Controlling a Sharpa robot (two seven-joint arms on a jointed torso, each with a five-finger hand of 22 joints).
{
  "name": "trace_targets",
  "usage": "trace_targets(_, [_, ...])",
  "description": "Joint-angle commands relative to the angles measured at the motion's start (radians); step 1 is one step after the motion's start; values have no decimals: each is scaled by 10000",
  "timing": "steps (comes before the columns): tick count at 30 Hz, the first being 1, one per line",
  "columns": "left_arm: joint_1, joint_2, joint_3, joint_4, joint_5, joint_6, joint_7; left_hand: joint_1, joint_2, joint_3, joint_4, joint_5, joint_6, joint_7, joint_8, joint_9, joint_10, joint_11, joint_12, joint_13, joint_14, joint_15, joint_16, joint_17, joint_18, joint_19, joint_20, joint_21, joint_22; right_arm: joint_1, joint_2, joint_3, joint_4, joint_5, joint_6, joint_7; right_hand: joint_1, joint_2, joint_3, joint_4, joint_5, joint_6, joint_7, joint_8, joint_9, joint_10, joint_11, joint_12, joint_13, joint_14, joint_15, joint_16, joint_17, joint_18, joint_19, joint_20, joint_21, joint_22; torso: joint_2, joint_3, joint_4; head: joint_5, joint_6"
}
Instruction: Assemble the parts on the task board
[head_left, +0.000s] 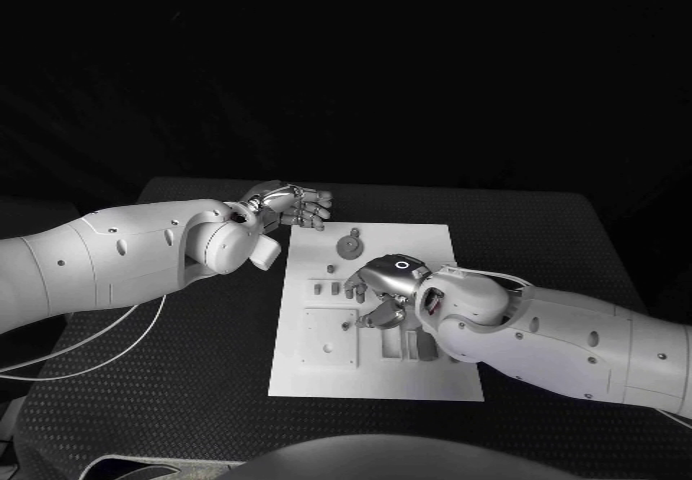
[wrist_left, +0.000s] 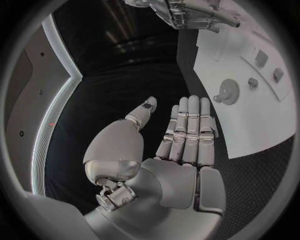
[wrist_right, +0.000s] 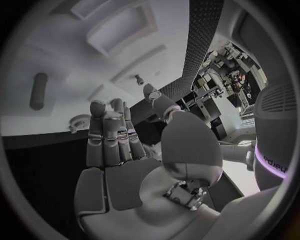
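Looking down from the head camera, I judged the assembly barely begun: neither hand carried a part, and most of the work seemed still ahead. The flat white rectangular task board (head_left: 325, 375) lay in the middle of the black textured counter (head_left: 173, 400). On it I saw a round grey gear-like part (head_left: 351, 244) near the far edge, a few small grey pieces (head_left: 326, 288) just left of centre, and a square recessed block (head_left: 330, 337) on the near left; whether any piece was already seated I could not tell. My silver left hand (head_left: 289, 205) hovered just off the board's far left corner, fingers straight and together, thumb apart, holding nothing. My silver right hand (head_left: 378, 290) hung over the board's middle, fingers extended and empty.
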Motion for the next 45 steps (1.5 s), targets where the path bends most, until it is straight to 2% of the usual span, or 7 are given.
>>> trace_targets(1, [21,3,6,-18,-36,-318,440,140,20,25,-74,43,80,1,44,-8,27,-12,-40,-1,99,22,-35,0,-8,-2,-15,-21,-21,208,-448,69,247,572,-610,390,151,43,-72,4,-5,253,-64,123,16,275,-75,122,54,138,-76,87,-25,306,156,-49,65,15,3,-4,2,4,49])
trace_targets(4, [21,-27,9,-32,-69,-320,573,326,52,84,-181,51,257,-78,130,14,226,-104,58,32,204,-25,-10,23,0,85,-44,5,-31,308,-848,206,392,640,-400,428,224,38,-101,0,-6,330,-103,146,14,354,-112,134,57,180,-108,82,-49,306,174,-71,69,15,0,-8,-4,2,65])
trace_targets(11, [21,-34,9,-77,-282,-264,643,469,4,101,-241,54,364,-160,165,9,320,-143,74,23,235,-38,-35,24,-13,111,-63,-3,-49,499,-1648,228,590,443,131,512,83,-161,-265,21,-6,215,-58,35,-61,152,-31,-59,-41,133,-33,18,-107,292,96,-47,9,0,1,-1,-12,-32,133])
trace_targets(19, [19,1,5,-173,-316,-220,638,519,-23,102,-246,55,366,-135,156,-1,325,-143,63,13,247,-41,-41,26,-17,121,-68,-3,-54,489,-1679,213,223,-370,549,402,-22,-391,-257,54,-4,-176,-191,-115,-228,-417,267,-552,-332,-69,256,-33,-152,249,-73,18,-117,-31,4,13,-4,-40,175])
trace_targets(27, [18,2,2,-180,-331,-175,625,548,-42,99,-246,54,356,-122,143,-11,316,-136,49,3,252,-41,-48,27,-21,125,-70,-4,-58,374,-1568,150,-184,-1041,583,207,-10,-471,-136,64,-5,-278,-197,-84,-289,-515,337,-691,-448,-159,330,-4,-160,241,-114,41,-149,-32,9,8,-4,-78,182])
trace_targets(37, [17,14,-2,-197,-332,-95,604,544,-38,88,-223,54,345,-109,130,-22,305,-125,33,-8,254,-37,-57,27,-29,129,-67,-7,-65,301,-1307,146,-595,-1184,573,340,352,-103,45,16,-6,-49,-116,40,-288,-441,318,-707,-528,-136,312,84,-168,264,-83,34,-116,-1,12,-3,17,-125,159])
trace_targets(45, [17,11,-3,-205,-332,-45,573,515,-16,74,-191,54,341,-102,120,-31,303,-120,23,-16,257,-32,-66,28,-36,131,-65,-10,-72,230,-1180,141,-626,-1073,518,431,374,641,-5,33,-5,505,-156,256,-270,188,125,-465,-485,82,135,191,-219,302,65,14,5,66,10,-4,10,-116,133])
